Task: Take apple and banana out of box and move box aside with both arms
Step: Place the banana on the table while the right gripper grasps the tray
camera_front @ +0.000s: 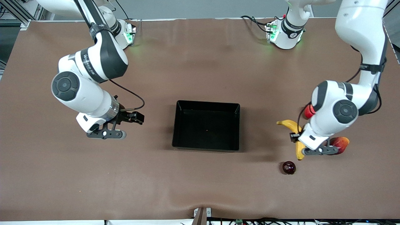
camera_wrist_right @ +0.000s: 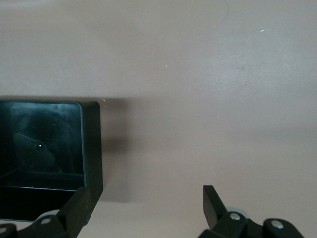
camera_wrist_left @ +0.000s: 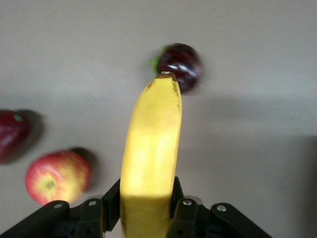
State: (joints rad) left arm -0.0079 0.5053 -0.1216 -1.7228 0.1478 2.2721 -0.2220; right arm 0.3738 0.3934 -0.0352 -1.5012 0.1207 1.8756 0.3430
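Observation:
My left gripper (camera_front: pixel 298 139) is shut on the yellow banana (camera_front: pixel 294 127) toward the left arm's end of the table. The left wrist view shows both fingers pressed against the banana (camera_wrist_left: pixel 151 148), whose tip points at a dark plum (camera_wrist_left: pixel 179 64). The red-and-yellow apple (camera_wrist_left: pixel 57 176) lies on the table beside that gripper; in the front view my left hand hides it. The black box (camera_front: pixel 203 131) stands in the middle of the table with nothing in it. My right gripper (camera_front: pixel 136 118) hangs open over bare table beside the box (camera_wrist_right: pixel 91 144), nothing between its fingers (camera_wrist_right: pixel 146 196).
A red pomegranate (camera_front: pixel 309 111) peeks out from under the left arm. A red-orange mango (camera_front: pixel 341 144) lies by the left hand, at the edge of the left wrist view as a dark mango (camera_wrist_left: pixel 10 134). The plum (camera_front: pixel 289 167) sits nearer the front camera than the banana.

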